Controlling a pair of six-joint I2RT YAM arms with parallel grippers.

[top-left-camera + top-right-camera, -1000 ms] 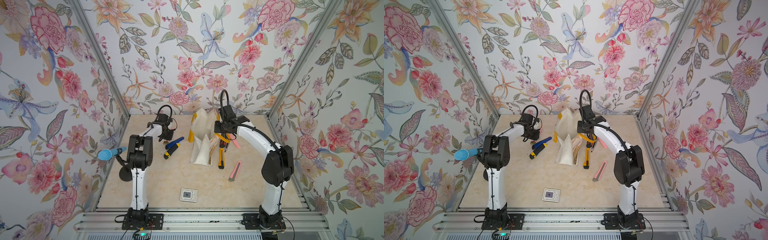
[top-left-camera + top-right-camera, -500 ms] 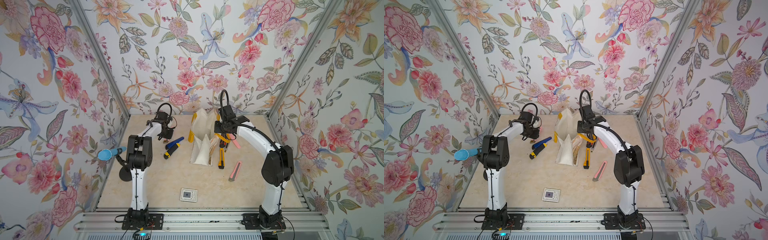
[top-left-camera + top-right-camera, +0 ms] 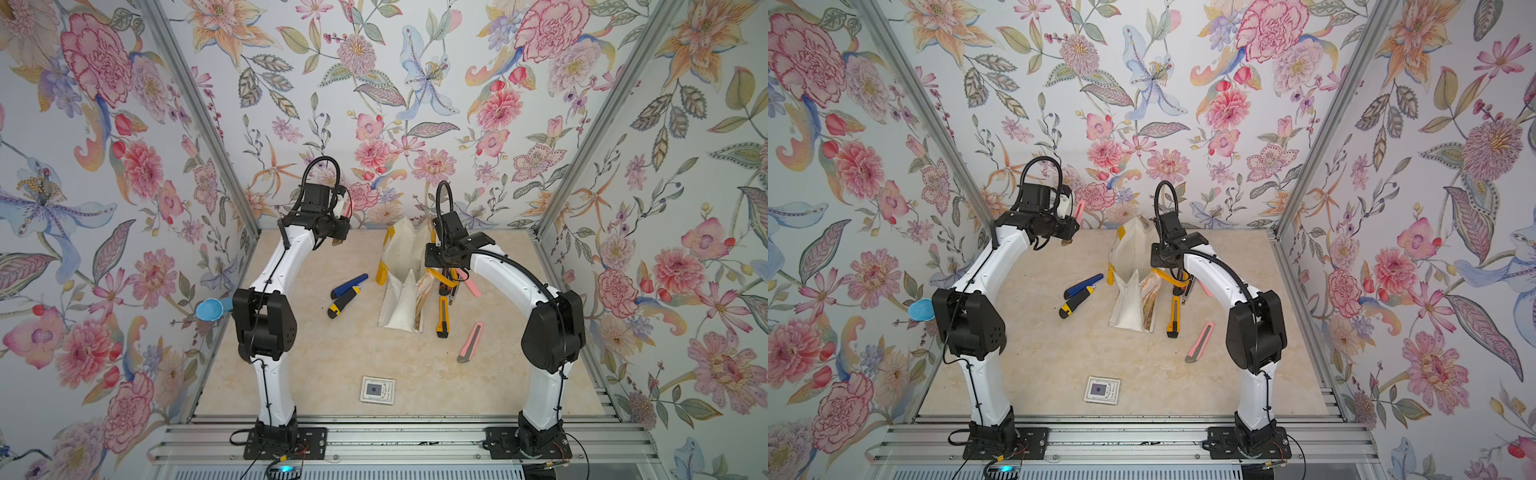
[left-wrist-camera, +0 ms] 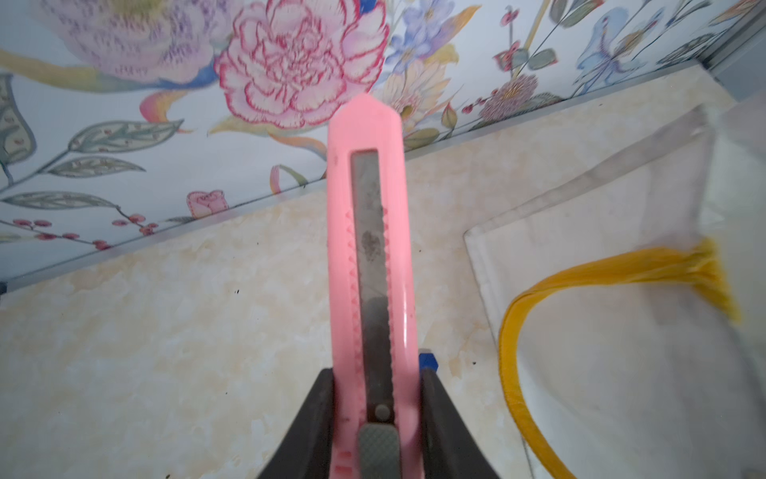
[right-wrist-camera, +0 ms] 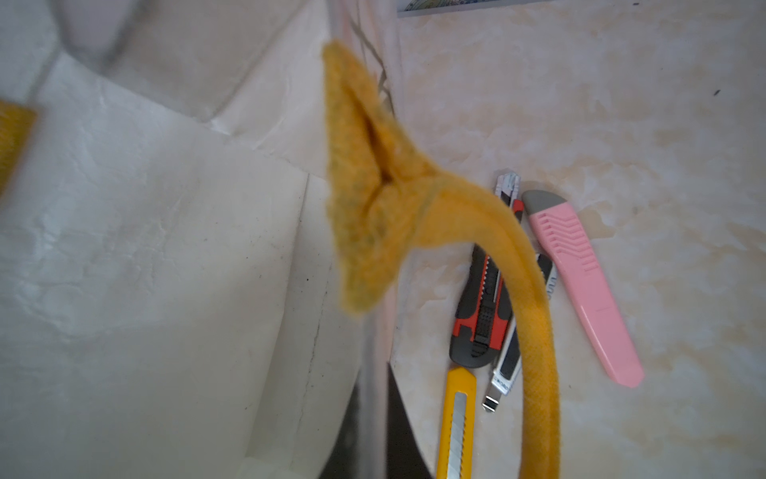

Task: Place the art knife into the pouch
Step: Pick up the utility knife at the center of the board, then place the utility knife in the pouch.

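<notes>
**Eight knives, one in the air**

The left gripper is closed part-way on the held knife, a pink one. It grips near the slider with the tip pointing out. The knife is up off the table, at the far left of the pouch and clear of it, close to the far wall.

The pouch stands at mid-table toward the far side. The right gripper is pinched tight on its rim. It has two yellow handles, one on each side.

Seven more knives lie on the table:
- Two are left of the pouch, side by side: the blue knife and the black-yellow knife.
- Four are bunched just right of it: the yellow knife, red knife, silver knife and far pink knife.
- One lies alone, nearer and further right: the near pink knife.

That makes three pink knives in all.

One card lies near the front. One blue scoop sits at the left wall.
</notes>
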